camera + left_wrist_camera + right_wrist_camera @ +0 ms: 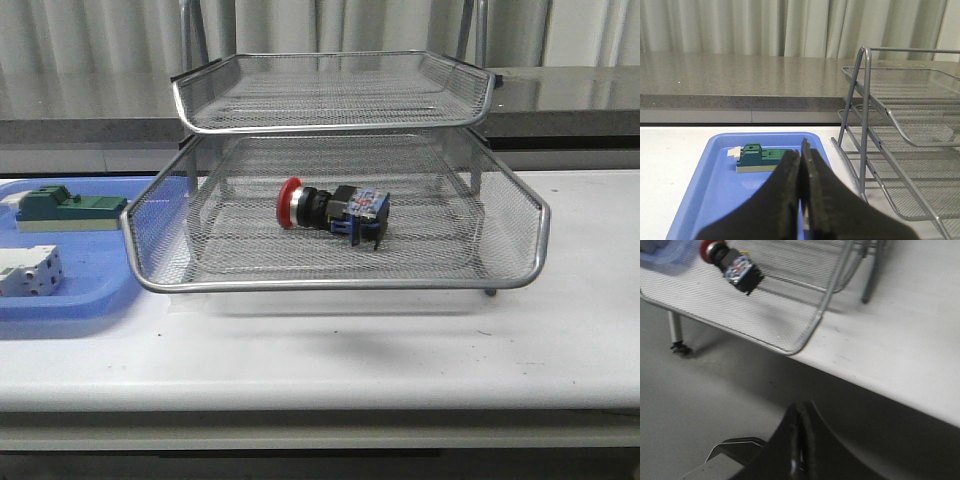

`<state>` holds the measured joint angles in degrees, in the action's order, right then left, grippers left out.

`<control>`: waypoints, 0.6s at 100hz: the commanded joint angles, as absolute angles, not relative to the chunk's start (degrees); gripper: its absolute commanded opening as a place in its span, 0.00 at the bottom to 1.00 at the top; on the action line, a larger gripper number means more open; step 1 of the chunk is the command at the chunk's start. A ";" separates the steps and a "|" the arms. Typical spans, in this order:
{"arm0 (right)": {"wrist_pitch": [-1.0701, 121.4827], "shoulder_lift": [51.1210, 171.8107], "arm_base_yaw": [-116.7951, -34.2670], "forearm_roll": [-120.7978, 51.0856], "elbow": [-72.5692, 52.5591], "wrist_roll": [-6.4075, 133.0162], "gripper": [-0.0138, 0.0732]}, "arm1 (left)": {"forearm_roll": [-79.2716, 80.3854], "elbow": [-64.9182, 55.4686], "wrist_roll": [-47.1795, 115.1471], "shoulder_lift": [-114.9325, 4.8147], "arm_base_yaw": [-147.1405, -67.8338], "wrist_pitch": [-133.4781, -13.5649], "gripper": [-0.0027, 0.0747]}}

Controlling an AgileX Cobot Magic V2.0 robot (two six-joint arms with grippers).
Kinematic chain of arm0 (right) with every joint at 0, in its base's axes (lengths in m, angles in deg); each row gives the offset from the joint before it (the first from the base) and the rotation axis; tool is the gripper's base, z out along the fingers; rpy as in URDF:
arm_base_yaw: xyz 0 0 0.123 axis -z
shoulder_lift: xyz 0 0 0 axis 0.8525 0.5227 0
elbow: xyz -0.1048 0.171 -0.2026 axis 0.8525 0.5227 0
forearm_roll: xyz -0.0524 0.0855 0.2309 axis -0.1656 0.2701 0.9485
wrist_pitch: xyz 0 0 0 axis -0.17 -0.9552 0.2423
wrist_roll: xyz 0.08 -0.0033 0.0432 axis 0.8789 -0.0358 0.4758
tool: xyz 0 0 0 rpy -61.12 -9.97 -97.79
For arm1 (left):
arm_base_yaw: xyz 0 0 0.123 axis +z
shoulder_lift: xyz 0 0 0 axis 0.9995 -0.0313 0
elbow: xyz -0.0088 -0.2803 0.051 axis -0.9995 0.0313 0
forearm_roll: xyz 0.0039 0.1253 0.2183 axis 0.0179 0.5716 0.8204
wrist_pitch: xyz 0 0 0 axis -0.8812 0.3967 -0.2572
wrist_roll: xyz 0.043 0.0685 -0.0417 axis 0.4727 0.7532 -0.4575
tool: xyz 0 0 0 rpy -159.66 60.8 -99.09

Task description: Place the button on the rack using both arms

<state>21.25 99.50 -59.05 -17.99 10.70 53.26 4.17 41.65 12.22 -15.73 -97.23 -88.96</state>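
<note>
The button [331, 211] lies on its side on the mesh floor of the rack's [340, 275] lower tier, near the middle of that tier. Its red mushroom head points to the left in the front view, the black round body follows, and the blue rear block with a dark clip sits at the right end. In the right wrist view the button [731, 265] shows the same red cap and blue-black rear, resting on the mesh just inside the tray's wire rim. Nothing touches it.

The upper tier sits above it. Left of the rack, a blue tray [70, 290] holds a green block [68, 208] and a white block [28, 270].

The left gripper [800, 186] hangs over the blue tray, fingers pressed together with nothing between them. The right gripper [800, 437] is closed too and empty, off the table's [400, 350] front edge.
</note>
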 commanded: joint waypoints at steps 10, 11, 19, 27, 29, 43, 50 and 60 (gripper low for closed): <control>24.08 107.82 -60.90 -3.53 8.89 34.34 0.08 | 3.84 40.13 11.59 -16.00 -97.16 -93.54 0.01; 24.06 108.41 -61.31 -3.09 8.89 33.88 0.08 | 3.84 40.13 11.59 -16.00 -97.16 -93.54 0.01; 24.50 111.35 -64.17 -1.94 8.89 29.99 0.08 | 3.84 40.13 11.59 -16.00 -97.16 -93.54 0.01; 25.50 114.40 -68.08 -1.99 8.89 28.36 0.08 | 3.84 40.13 11.59 -16.00 -97.16 -93.54 0.01; 25.98 114.88 -69.13 -1.99 8.89 28.21 0.08 | 3.84 40.13 11.59 -16.00 -97.16 -93.54 0.01; 31.29 119.79 -76.32 -2.47 8.89 27.15 0.08 | 3.84 40.13 11.59 -16.00 -97.16 -93.54 0.01; 35.00 122.40 -79.74 -2.77 8.89 26.60 0.08 | 3.84 40.13 11.59 -16.00 -97.16 -93.54 0.01; 39.79 126.65 -83.75 -3.70 8.76 26.00 0.08 | 3.84 40.13 11.59 -16.00 -97.16 -93.54 0.01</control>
